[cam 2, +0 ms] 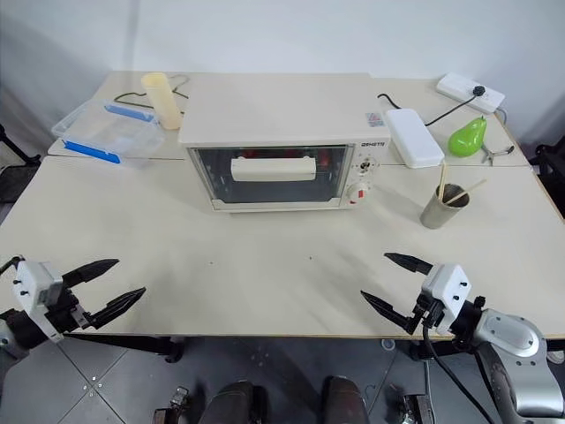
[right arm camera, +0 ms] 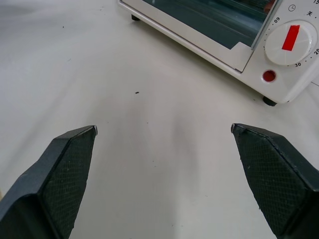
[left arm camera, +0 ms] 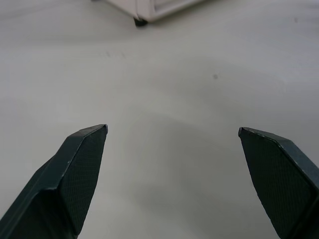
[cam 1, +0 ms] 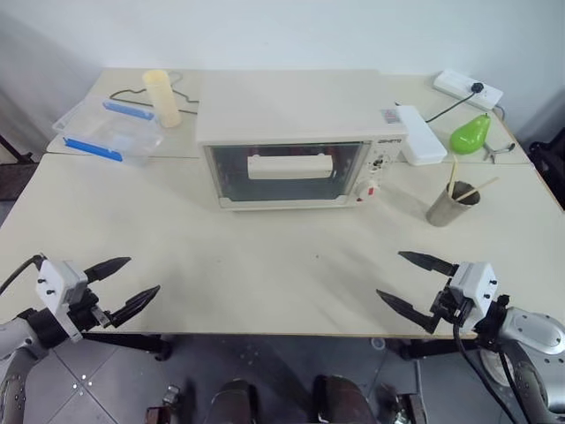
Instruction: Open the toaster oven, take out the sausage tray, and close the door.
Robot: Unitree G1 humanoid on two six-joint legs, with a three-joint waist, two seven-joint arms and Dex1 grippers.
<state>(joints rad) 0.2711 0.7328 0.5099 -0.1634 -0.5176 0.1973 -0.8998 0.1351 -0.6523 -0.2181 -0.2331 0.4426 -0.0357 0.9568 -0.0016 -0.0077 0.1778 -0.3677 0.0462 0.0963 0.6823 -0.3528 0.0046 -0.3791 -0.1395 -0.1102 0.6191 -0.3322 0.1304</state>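
Oven sits at the middle of your table, well ahead of both grippers, its door shut and the white bar handle across the glass. Something red shows faintly behind the glass — you can't make out the tray. Your left gripper hovers over the near left edge of the table, jaws apart and empty; your right gripper hovers over the near right edge, jaws likewise apart and empty. A clear box and a cup stand left of the oven — a metal cup and a green pear to its right.
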